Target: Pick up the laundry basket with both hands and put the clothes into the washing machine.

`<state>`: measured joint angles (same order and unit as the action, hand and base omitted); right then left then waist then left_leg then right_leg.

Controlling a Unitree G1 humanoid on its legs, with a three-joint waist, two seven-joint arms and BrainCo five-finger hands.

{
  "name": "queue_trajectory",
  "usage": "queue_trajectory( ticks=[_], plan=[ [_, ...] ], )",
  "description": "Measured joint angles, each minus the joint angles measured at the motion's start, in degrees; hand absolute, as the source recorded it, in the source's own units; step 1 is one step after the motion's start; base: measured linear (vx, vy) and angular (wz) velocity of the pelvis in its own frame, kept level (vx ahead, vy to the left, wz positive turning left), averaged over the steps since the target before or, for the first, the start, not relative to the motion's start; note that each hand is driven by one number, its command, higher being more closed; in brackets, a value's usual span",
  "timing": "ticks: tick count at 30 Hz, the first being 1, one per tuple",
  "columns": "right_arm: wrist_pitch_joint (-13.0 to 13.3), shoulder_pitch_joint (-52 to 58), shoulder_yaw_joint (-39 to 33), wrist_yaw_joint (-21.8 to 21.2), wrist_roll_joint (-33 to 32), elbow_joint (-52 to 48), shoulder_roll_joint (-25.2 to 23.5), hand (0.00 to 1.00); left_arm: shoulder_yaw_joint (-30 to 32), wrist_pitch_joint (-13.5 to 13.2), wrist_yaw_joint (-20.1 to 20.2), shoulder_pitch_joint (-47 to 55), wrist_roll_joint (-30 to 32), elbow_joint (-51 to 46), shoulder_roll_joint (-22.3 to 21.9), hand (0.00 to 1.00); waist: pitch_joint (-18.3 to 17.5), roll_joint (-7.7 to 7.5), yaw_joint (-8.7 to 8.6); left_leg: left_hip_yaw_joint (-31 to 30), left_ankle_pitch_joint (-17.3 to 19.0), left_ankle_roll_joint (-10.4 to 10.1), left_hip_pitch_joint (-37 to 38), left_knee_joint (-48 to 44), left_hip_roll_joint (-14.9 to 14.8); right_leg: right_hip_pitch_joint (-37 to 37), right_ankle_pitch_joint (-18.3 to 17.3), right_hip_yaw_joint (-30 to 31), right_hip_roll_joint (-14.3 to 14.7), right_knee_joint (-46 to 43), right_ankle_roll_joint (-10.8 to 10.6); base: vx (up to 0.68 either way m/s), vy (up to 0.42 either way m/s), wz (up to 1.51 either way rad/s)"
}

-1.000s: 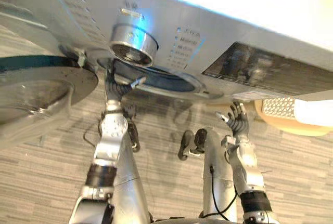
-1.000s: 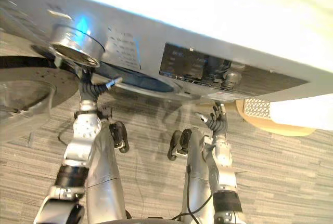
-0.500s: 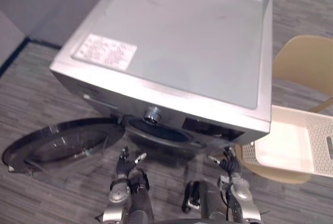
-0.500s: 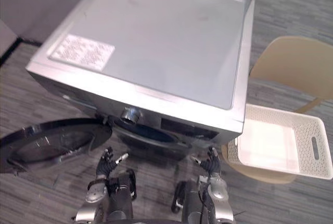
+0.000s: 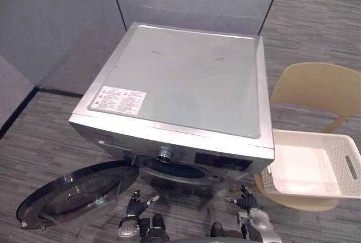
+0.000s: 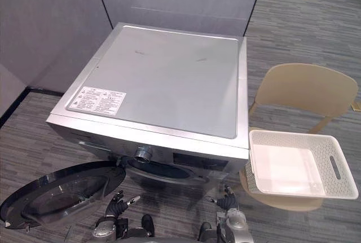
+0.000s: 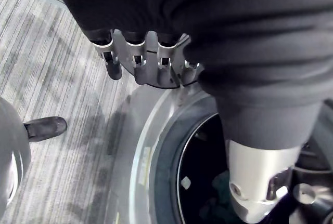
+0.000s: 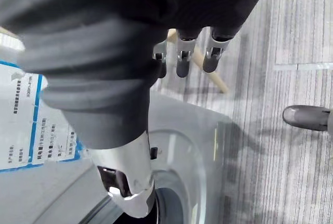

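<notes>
A white, lattice-walled plastic laundry basket (image 6: 253, 176) sits on a beige chair (image 6: 307, 91), right of the boxy silver washing machine (image 6: 169, 79). Near its front, the left robot hand (image 5: 135, 202) and right robot hand (image 5: 246, 201) hover, fingers slack, holding nothing.

Silver washing machine (image 6: 163, 79), white perforated laundry basket (image 6: 293, 169), beige chair (image 6: 307, 93), grey striped floor (image 6: 293, 34)
</notes>
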<state>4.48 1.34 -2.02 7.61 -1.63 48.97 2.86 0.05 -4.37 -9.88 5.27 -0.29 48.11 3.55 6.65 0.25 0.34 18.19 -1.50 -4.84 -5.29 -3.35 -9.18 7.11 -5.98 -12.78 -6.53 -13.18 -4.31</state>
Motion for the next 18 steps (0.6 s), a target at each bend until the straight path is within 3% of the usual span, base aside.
queue_trajectory(
  ticks=[2,3,5,6,8,9,10,11,13,15,16,17,18],
  plan=[
    [-0.05,-0.20,0.61,0.10,-0.02,0.18,-0.06,0.00,-0.44,0.03,-0.05,-2.11,0.14,0.82,0.03,0.00,0.55,-0.44,-0.72,-1.23,0.55,0.68,-2.63,-2.82,0.76,3.89,0.08,-0.61,-1.59,-5.66,0.03,-0.15,0.070,0.13],
    [-0.27,-0.02,1.43,0.14,-0.02,0.24,0.28,0.00,-0.49,0.03,-0.06,-2.71,0.58,0.84,-0.02,0.00,0.89,-0.97,-0.97,-2.95,2.12,2.84,-3.12,-3.69,1.97,3.09,0.30,-0.41,-1.99,-4.32,-0.47,-0.16,0.096,0.23],
    [-0.45,0.39,1.57,0.24,-0.03,0.23,0.47,0.00,0.12,-0.20,-0.10,-3.18,0.98,0.38,0.12,0.00,1.03,-0.89,-1.38,-3.37,1.95,3.65,-5.21,-5.00,2.30,3.20,-5.98,-1.03,-3.48,-14.31,-1.04,-0.15,0.062,0.40],
    [-0.50,0.64,2.45,0.10,-0.03,1.50,0.07,0.00,0.17,-0.37,-0.12,-2.29,0.98,-0.70,0.84,0.00,1.17,-1.96,-0.90,-4.19,1.44,4.34,-5.18,-5.89,3.41,1.42,-9.25,-0.85,-3.67,-22.75,-2.11,-0.10,0.005,0.38],
    [-0.52,0.16,2.69,-0.02,-0.03,1.96,-0.12,0.00,0.75,-0.40,-0.26,-1.42,0.95,-1.49,1.16,0.00,0.84,-2.81,1.06,-3.52,0.94,4.46,-6.81,-7.52,3.81,-0.33,-10.94,-0.73,-2.72,-17.94,-1.60,-0.15,-0.012,-0.03],
    [-0.17,-1.28,2.77,0.24,-0.05,1.73,0.34,0.00,0.60,-0.48,-0.22,-0.97,0.97,-1.56,1.15,0.00,0.39,-2.29,2.05,-3.44,-0.57,4.50,-9.01,-7.07,3.85,-1.19,-10.97,0.20,-0.55,-10.77,-1.09,-0.24,0.005,-0.21],
    [0.32,-3.19,2.67,0.78,-0.08,1.61,1.08,0.00,0.53,-0.48,-0.21,-1.21,0.98,-1.43,0.55,0.00,0.98,-0.52,2.31,-4.02,-2.87,4.60,-11.44,-5.38,3.46,-2.34,-9.79,0.25,1.39,-3.11,0.85,-0.26,0.014,0.01],
    [0.38,-4.25,2.48,1.13,-0.08,1.57,1.50,0.00,0.33,-0.35,-0.21,-1.56,0.97,-1.36,-0.31,0.00,2.01,1.44,2.18,-4.92,-4.07,4.59,-12.20,-4.53,2.58,-2.75,-7.43,-0.54,2.74,-0.85,1.40,-0.30,0.026,0.25],
    [0.47,-4.76,2.12,2.17,-0.77,1.56,2.30,0.00,-0.92,-0.35,-0.19,-2.22,0.96,-1.33,-1.74,0.00,3.93,4.18,2.13,-7.21,-6.87,1.05,-12.52,-0.98,1.30,-4.36,-3.62,-3.17,5.17,4.15,2.08,-0.34,0.005,0.50],
    [0.49,-3.84,1.85,2.36,-1.17,1.32,1.46,0.00,-2.68,-0.42,-0.15,-1.75,0.95,-1.35,-1.22,0.00,3.75,3.84,1.87,-6.75,-5.21,-2.16,-11.99,1.91,1.34,-4.43,-2.54,-5.94,4.38,4.39,3.17,-0.25,0.015,0.65],
    [0.54,-3.72,1.02,2.41,-1.23,1.33,0.40,0.00,-3.09,-0.57,-0.16,-2.67,0.95,-1.53,-0.96,0.00,4.65,1.91,1.44,-4.91,-3.78,-1.24,-13.67,-3.40,1.51,-3.70,-2.28,-7.83,2.31,4.16,3.48,-0.22,0.068,0.79],
    [0.53,-3.59,0.22,2.42,-1.27,1.34,0.10,0.00,-3.10,-0.57,-0.14,-2.98,0.96,-1.53,-0.93,0.00,5.02,0.67,0.63,-4.29,-1.28,2.56,-15.35,-12.96,1.42,-3.54,-2.23,-9.09,0.30,3.39,3.69,-0.20,0.068,0.77],
    [0.54,-3.40,-0.04,2.43,-1.27,1.33,0.08,0.00,-3.13,-0.56,-0.15,-2.66,0.96,-1.52,-0.96,0.00,4.95,0.36,0.41,-4.13,0.29,4.17,-15.65,-17.72,1.05,-3.46,-1.98,-9.53,-0.49,3.30,3.49,-0.16,0.074,0.47]
  ],
)
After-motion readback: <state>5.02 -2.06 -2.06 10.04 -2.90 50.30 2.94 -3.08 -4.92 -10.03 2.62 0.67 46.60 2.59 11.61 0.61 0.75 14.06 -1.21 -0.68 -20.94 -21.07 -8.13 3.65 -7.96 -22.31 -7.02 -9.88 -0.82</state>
